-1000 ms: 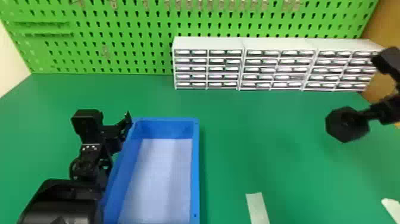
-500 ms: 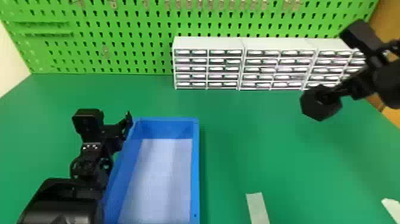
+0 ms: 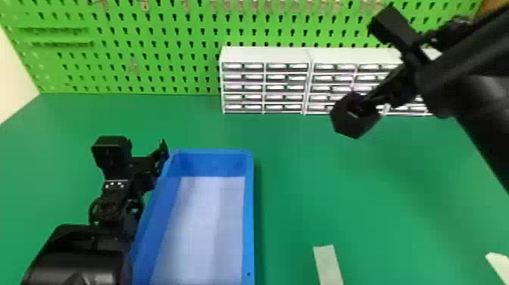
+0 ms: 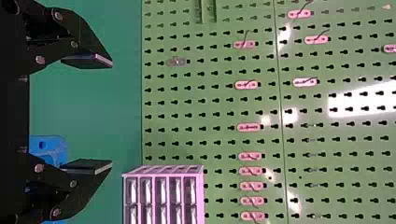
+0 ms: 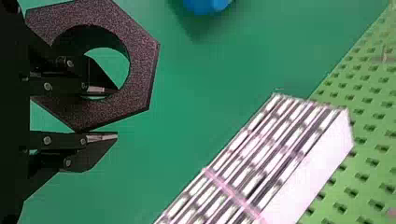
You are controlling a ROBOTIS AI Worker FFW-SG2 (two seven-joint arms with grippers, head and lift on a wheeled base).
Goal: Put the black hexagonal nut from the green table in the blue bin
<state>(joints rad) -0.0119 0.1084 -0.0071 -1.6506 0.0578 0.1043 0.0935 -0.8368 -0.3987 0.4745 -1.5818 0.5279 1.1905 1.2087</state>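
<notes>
The right gripper (image 3: 364, 107) clamps one black hexagonal nut (image 3: 350, 126); its wrist view shows one finger (image 5: 101, 89) inside the hole. One rectangular blue bin (image 3: 249, 212) sits beside the open left gripper (image 3: 162, 152).

Found brightly and diffusely lit across the worktop (image 3: 288, 151). Noted soft-edged shadow close beside the bin (image 3: 248, 212), plus broad, faint darkening toward the robot's right. In the left wrist view, observed hard white glare and smaller bright spots on the pegboard (image 4: 210, 121). In the right wrist view, recorded near-white highlights on the drawer cabinets (image 5: 322, 163).
</notes>
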